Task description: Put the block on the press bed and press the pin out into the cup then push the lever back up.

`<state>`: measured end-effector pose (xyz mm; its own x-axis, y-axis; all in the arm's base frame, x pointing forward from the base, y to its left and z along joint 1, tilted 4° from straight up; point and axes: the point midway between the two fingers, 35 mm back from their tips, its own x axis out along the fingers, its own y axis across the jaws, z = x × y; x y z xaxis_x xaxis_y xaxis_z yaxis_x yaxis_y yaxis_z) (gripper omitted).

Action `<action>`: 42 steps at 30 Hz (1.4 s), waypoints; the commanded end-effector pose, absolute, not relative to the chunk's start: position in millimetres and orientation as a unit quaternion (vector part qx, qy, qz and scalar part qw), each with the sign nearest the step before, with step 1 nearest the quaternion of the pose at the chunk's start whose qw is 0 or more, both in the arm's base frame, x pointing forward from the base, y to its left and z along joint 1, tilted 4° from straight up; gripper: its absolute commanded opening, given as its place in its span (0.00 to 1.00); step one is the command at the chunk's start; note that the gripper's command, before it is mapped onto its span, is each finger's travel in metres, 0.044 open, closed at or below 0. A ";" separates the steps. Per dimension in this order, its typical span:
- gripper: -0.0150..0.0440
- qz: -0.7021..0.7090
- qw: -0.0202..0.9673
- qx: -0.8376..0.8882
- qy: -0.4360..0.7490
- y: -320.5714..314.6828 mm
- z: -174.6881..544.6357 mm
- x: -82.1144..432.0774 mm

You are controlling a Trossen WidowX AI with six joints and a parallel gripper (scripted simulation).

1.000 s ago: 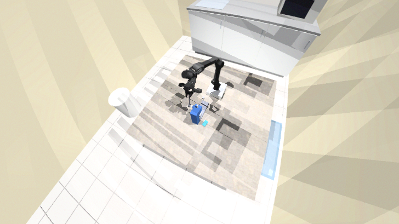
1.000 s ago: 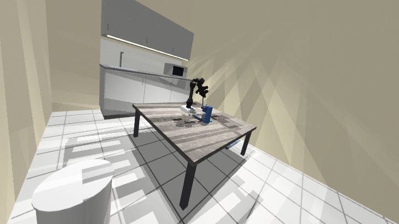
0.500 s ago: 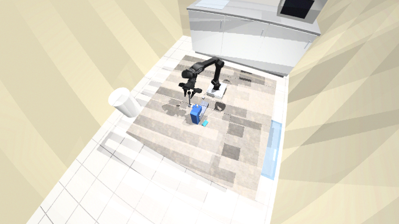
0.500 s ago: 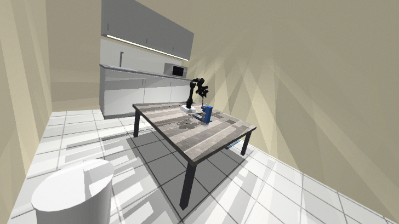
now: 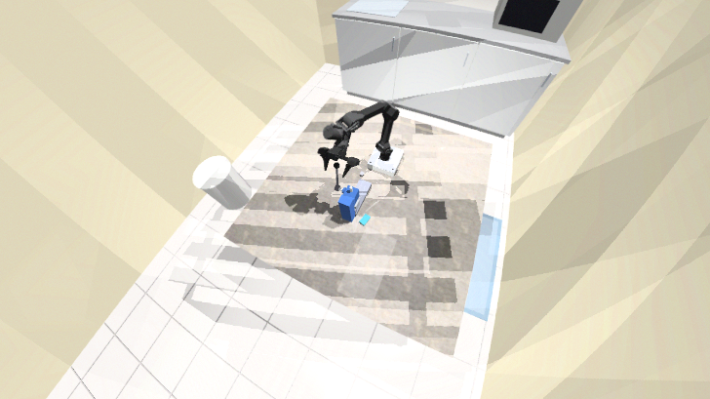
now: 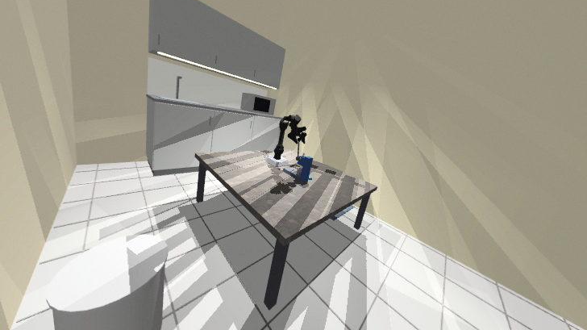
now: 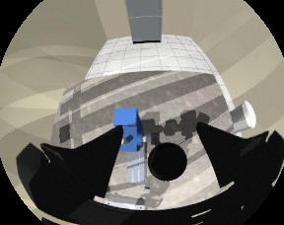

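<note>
The block cannot be identified with certainty; whether it is seated on the bed [image 5: 362, 190] [image 6: 292, 172] [image 7: 135, 172], with its pin below the punch, cannot be confirmed. The press [image 5: 346, 207] [image 6: 306, 168] [image 7: 125, 116] is located inboard of the bench [image 5: 367, 289] [image 6: 242, 205] [image 7: 165, 89] edge facing the bin [image 5: 222, 184] [image 6: 108, 282] [image 7: 247, 115]. A cyan piece [image 5: 365, 219] [image 6: 310, 178] lies just beside its foot, toward the opposite edge; its function is not established.

The lever [image 5: 336, 177] [image 6: 297, 149] [image 7: 168, 162] is upright. The gripper [image 5: 335, 172] [image 6: 300, 141] [image 7: 161, 127] is spread wide about the knob, with nothing clamped. Completion of pressing and return is judged likely, with release made, but ejection of the pin into the cup cannot be verified. If so, only withdrawal is left, to be performed without the knob or block being disturbed.
</note>
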<state>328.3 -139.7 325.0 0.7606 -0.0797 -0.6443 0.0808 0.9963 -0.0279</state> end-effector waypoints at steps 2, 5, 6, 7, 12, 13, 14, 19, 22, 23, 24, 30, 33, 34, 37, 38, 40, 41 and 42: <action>1.00 -0.042 0.938 0.000 0.345 -139.6 326.2 325.9; 1.00 -0.042 0.938 0.000 0.345 -139.3 351.6 294.5; 1.00 -0.042 0.938 0.000 0.345 -137.3 362.2 280.1; 1.00 -0.042 0.938 0.000 0.344 -134.9 370.1 268.9; 1.00 -0.042 0.938 -0.001 0.344 -132.5 376.2 259.8; 1.00 -0.042 0.938 -0.001 0.344 -132.5 376.2 259.8; 1.00 -0.042 0.938 -0.001 0.344 -132.5 376.2 259.8; 1.00 -0.043 0.939 -0.003 0.341 -129.3 389.0 245.4; 1.00 -0.046 0.941 -0.006 0.336 -121.3 407.8 222.2; 1.00 -0.046 0.941 -0.007 0.336 -120.6 409.0 220.6; 1.00 -0.046 0.941 -0.007 0.336 -120.6 409.0 220.6; 1.00 -0.046 0.941 -0.007 0.336 -120.6 409.0 220.6; 1.00 -0.046 0.941 -0.007 0.336 -120.6 409.0 220.6; 1.00 -0.046 0.941 -0.007 0.336 -120.6 409.0 220.6; 1.00 -0.046 0.941 -0.007 0.336 -120.6 409.0 220.6; 1.00 -0.046 0.941 -0.007 0.336 -120.6 409.0 220.6; 1.00 -0.046 0.941 -0.007 0.336 -120.6 409.0 220.6; 1.00 -0.046 0.941 -0.007 0.336 -120.6 409.0 220.6; 1.00 -0.046 0.941 -0.007 0.336 -120.6 409.0 220.6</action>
